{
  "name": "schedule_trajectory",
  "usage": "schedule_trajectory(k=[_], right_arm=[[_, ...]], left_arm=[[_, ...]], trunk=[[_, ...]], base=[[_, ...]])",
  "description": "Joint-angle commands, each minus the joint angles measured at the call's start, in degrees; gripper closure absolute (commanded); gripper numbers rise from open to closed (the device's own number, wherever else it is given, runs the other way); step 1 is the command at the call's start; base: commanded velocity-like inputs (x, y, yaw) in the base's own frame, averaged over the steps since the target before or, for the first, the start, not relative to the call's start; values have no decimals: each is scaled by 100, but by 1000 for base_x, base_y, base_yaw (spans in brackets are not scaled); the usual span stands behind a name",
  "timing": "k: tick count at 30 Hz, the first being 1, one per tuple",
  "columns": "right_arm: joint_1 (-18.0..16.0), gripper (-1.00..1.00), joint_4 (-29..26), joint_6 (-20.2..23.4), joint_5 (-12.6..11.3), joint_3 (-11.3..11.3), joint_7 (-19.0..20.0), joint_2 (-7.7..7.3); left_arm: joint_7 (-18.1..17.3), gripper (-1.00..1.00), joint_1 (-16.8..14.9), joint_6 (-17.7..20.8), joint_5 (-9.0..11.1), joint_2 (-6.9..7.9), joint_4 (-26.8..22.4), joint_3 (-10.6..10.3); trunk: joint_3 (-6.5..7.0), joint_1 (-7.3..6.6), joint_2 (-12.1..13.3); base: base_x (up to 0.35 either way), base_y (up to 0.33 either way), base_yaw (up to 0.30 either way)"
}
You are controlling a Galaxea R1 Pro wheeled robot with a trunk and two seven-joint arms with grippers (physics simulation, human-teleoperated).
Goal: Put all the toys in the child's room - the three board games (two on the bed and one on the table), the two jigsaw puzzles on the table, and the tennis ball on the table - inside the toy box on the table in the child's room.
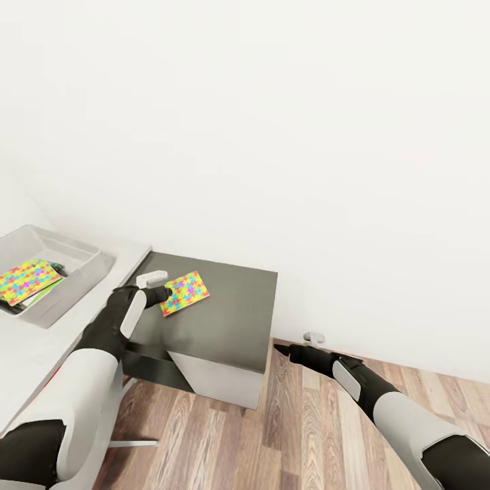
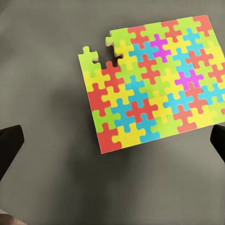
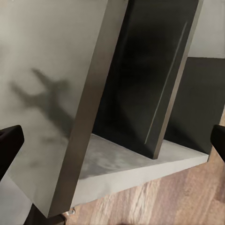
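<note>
A jigsaw puzzle (image 1: pixel 184 292) of yellow, pink, blue and green pieces lies flat on the dark grey cabinet top (image 1: pixel 231 316). My left gripper (image 1: pixel 165 292) hovers at its near left edge, open; in the left wrist view the puzzle (image 2: pixel 152 86) sits ahead between the spread fingertips (image 2: pixel 9 147), untouched. The light grey toy box (image 1: pixel 75 279) stands on the pale table (image 1: pixel 27 347) at the left, with another jigsaw puzzle (image 1: pixel 27 280) lying inside on flat boxes. My right gripper (image 1: pixel 280 349) is open and empty, held low over the floor beside the cabinet.
A white wall rises close behind the cabinet. Wood plank floor (image 1: pixel 299 422) spreads at the lower right. The right wrist view looks at the cabinet's grey side panel (image 3: pixel 51 93) and dark recess (image 3: pixel 145 75).
</note>
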Motion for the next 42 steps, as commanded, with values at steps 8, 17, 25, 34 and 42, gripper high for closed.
schedule_trajectory(k=[8, 17, 25, 34, 42], right_arm=[[-4, -100, -6, 35, -54, 22, 4, -5], [-4, -100, -6, 27, -54, 22, 4, -5], [4, -100, -6, 28, -54, 22, 4, -5], [5, -100, -6, 23, -54, 22, 4, -5], [5, -100, -6, 25, -54, 22, 16, -12]], left_arm=[[43, -100, -3, 26, 61, 0, -7, -1], [43, -100, -3, 22, 61, 0, -7, -1], [35, -100, -3, -115, 61, -2, -5, -6], [33, -100, 30, -226, 61, -7, -1, -5], [34, -100, 48, -236, 61, -12, -1, -9]], trunk=[[-10, 3, -11], [-10, 3, -11], [-8, 3, -11], [22, 3, -11], [26, 3, -11]], base=[[49, -63, 0], [38, -23, 0], [134, -1, -1], [71, 0, -56], [122, 0, -9]])
